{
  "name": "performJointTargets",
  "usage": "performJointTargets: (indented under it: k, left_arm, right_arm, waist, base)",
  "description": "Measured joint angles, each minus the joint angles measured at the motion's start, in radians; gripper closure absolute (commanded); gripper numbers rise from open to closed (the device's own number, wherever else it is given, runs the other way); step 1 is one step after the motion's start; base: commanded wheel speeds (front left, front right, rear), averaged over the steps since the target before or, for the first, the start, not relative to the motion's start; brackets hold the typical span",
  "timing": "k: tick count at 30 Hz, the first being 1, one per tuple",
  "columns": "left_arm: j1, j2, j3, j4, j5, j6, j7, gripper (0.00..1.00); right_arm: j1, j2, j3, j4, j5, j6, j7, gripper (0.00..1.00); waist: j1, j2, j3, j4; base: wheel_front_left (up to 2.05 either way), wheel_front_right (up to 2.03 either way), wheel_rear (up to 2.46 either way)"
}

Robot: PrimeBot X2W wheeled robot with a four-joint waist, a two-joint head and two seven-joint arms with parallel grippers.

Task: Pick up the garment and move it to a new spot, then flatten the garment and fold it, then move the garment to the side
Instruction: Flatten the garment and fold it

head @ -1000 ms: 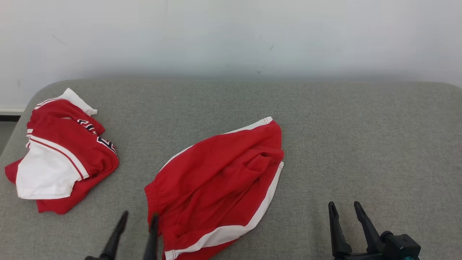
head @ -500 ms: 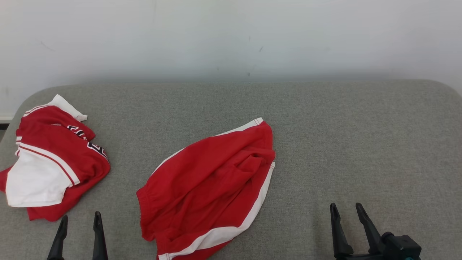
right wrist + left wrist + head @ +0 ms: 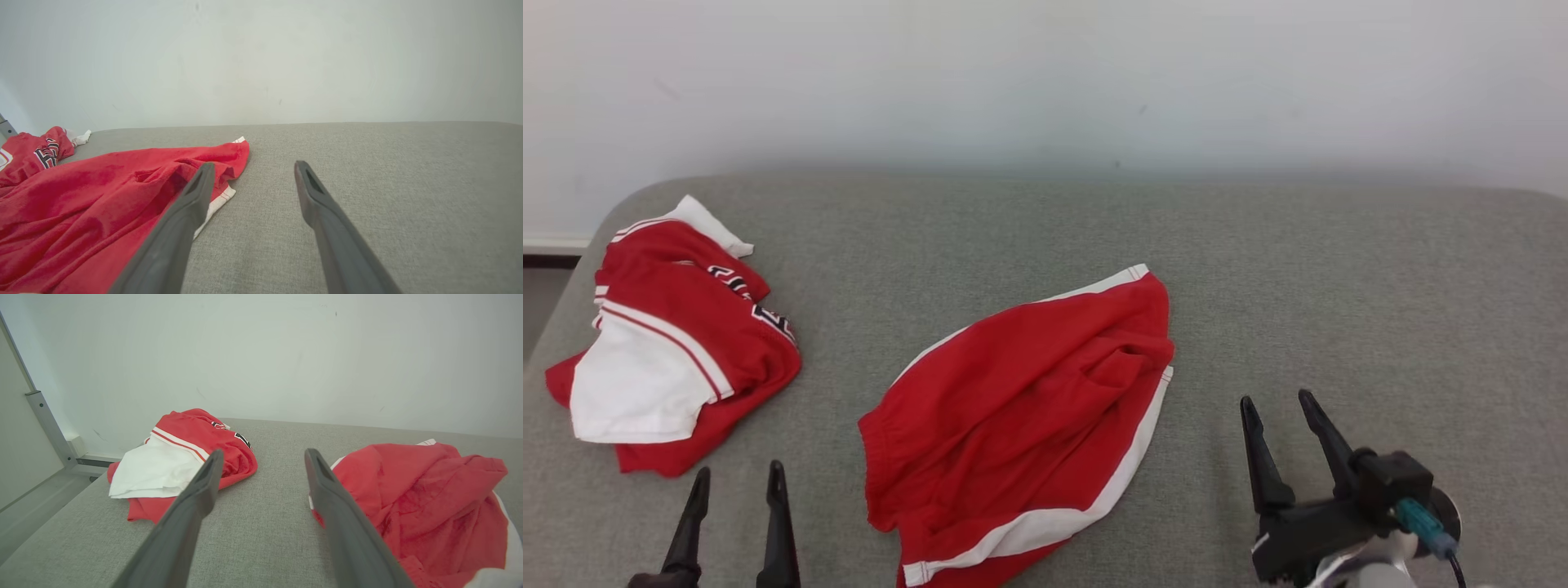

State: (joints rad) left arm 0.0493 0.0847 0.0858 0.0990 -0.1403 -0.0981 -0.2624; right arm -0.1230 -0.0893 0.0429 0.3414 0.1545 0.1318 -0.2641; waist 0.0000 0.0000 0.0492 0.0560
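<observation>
Red shorts (image 3: 1021, 416), crumpled on grey tabletop (image 3: 1339, 269) btwn left tool (image 3: 739, 471) & right tool (image 3: 1276, 398), both wide open w/ nothing held, look light, soft & floppy, so prob best pinched at waistband corner nr left tool or white-trimmed hem.

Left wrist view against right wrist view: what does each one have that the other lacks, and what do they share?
Left wrist view alone: the open left gripper and a metal post by the wall, left of the red and white jersey. Right wrist view alone: the open right gripper, over bare grey surface right of the red shorts. Both: shorts, jersey, surface, white wall.
</observation>
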Motion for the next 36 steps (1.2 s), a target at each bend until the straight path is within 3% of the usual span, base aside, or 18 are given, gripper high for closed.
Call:
performJointTargets:
  k: [16, 28, 30, 31, 32, 33, 36]
  left_arm:
    - [-0.078, -0.030, -0.059, 0.035, 0.007, -0.025, 0.000, 0.00]
    - [-0.103, -0.033, -0.091, 0.052, -0.013, -0.026, 0.000, 0.00]
    - [-0.103, -0.033, -0.094, 0.054, -0.014, -0.026, 0.000, 0.00]
    - [-0.104, -0.033, -0.093, 0.055, -0.014, -0.026, 0.000, 0.00]
    - [-0.106, -0.033, -0.093, 0.056, -0.015, -0.026, 0.000, 0.00]
    - [-0.109, -0.033, -0.092, 0.057, -0.015, -0.026, 0.000, 0.00]
    - [-0.110, -0.033, -0.087, 0.058, -0.015, -0.026, 0.000, 0.00]
  right_arm:
    - [-0.313, -0.070, 0.025, 0.457, -0.042, 0.000, 0.000, 0.00]
    - [-0.424, -0.069, -0.017, 0.655, -0.051, 0.000, -0.001, 0.00]
    - [-0.435, -0.061, -0.011, 0.683, -0.050, 0.000, -0.002, 0.53]
    - [-0.438, -0.058, -0.008, 0.688, -0.047, 0.000, -0.003, 0.62]
    - [-0.439, -0.057, -0.005, 0.692, -0.043, 0.000, -0.004, 0.88]
    - [-0.440, -0.053, 0.000, 0.694, -0.040, 0.000, -0.004, 1.00]
    - [-0.439, -0.043, 0.018, 0.692, -0.025, 0.000, -0.003, 1.00]
  waist:
    - [0.0000, 0.0000, 0.058, 0.141]
    - [0.0001, 0.0000, 0.111, 0.204]
    - [0.0000, 0.0000, 0.113, 0.209]
    - [0.0001, 0.0001, 0.112, 0.209]
    - [0.0001, 0.0000, 0.111, 0.208]
    - [0.0001, 0.0000, 0.110, 0.207]
    - [0.0001, 0.0000, 0.105, 0.199]
  base:
    - [0.00, 0.00, 0.00]
    - [0.00, 0.00, 0.00]
    - [0.00, 0.00, 0.00]
    - [0.00, 0.00, 0.00]
    - [0.00, 0.00, 0.00]
    - [0.00, 0.00, 0.00]
    - [0.00, 0.00, 0.00]
